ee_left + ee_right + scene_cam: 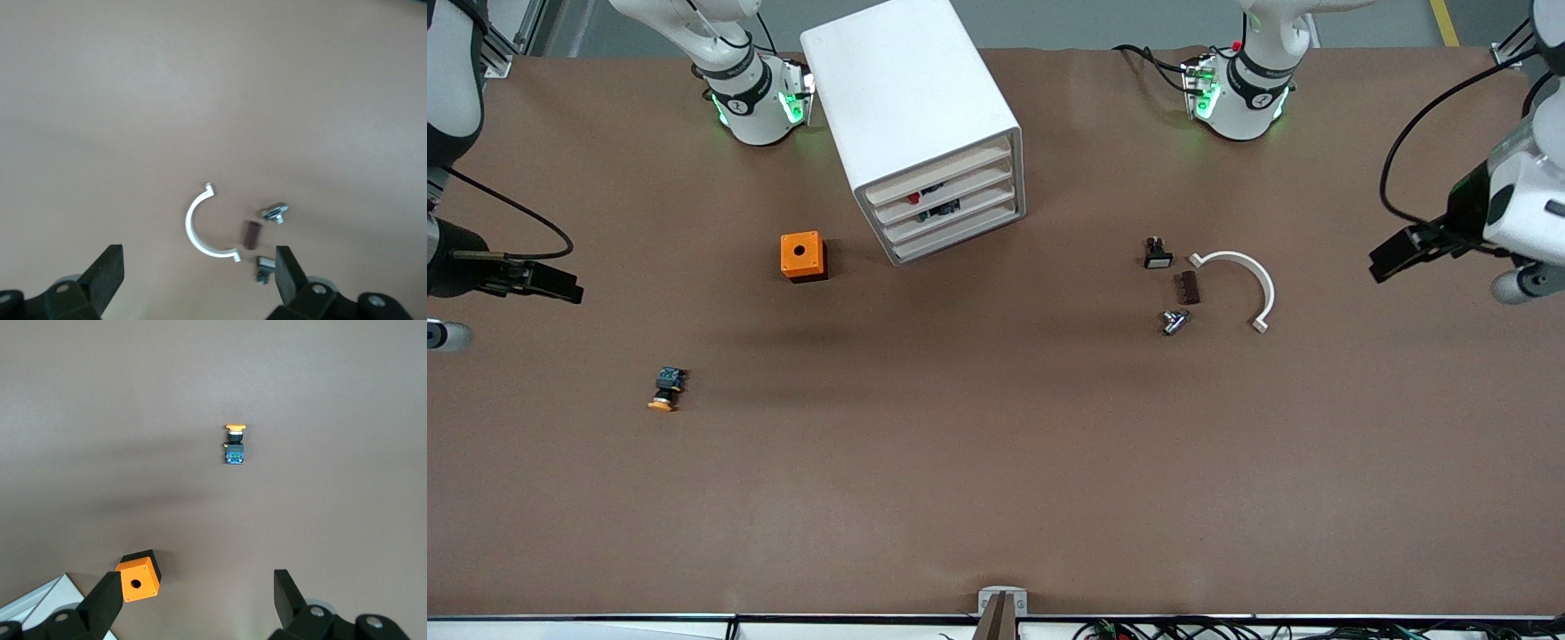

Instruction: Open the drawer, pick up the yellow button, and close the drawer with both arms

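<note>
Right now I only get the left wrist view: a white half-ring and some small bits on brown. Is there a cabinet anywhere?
Observer: Yes, a white cabinet stands between the two arm bases, its four drawers all shut.
Operator: And the button?
Observer: The button lies out on the table toward the right arm's end, nearer the front camera than the orange box.
Operator: Is anything holding it?
Observer: No. The right hand hangs open above the table, and so does the left hand.

Two white jointed arms (738, 80) with black joint bands, green lights glowing at their bases (black cables trailing), ending in black grippers (1392, 253).
</note>
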You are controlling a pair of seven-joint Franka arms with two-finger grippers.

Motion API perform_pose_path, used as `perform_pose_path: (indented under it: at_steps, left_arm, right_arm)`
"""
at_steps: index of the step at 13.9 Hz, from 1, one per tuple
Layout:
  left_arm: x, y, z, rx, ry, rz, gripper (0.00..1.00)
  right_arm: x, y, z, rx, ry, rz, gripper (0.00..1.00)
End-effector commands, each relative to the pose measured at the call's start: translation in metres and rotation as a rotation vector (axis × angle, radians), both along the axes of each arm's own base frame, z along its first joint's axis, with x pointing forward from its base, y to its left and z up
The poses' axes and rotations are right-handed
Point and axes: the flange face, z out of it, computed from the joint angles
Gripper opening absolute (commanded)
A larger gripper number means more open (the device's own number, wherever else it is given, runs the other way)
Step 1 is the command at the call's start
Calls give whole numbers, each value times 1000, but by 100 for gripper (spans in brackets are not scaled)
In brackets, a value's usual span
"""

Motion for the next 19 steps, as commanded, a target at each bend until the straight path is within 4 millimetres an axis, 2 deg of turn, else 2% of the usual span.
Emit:
perform_pose_path:
  at_steps: [1, 5, 9, 11, 13, 16, 19]
  left_arm:
    - [-35, 23, 5, -31, 7, -72, 100]
    - [-47, 31, 8, -34, 17, -132, 100]
    - [-60, 25, 6, -38, 27, -181, 100]
    - [-61, 13, 5, -35, 30, -202, 100]
    - [-62, 3, 3, -32, 37, -215, 100]
    - [-63, 4, 5, -33, 43, -204, 100]
    - [-61, 6, 10, -34, 38, -198, 100]
  right_arm:
    - [-1, -3, -3, -1, 5, -8, 100]
    - [0, -8, -3, 8, 5, -21, 100]
    - [-6, -5, 21, -1, 7, -13, 100]
    - [-17, 5, 20, -8, 74, -14, 100]
    - [-26, 3, 30, 8, 68, -21, 100]
    - [-38, 2, 39, 33, 34, -21, 100]
    - [-52, -8, 38, 37, 29, -29, 100]
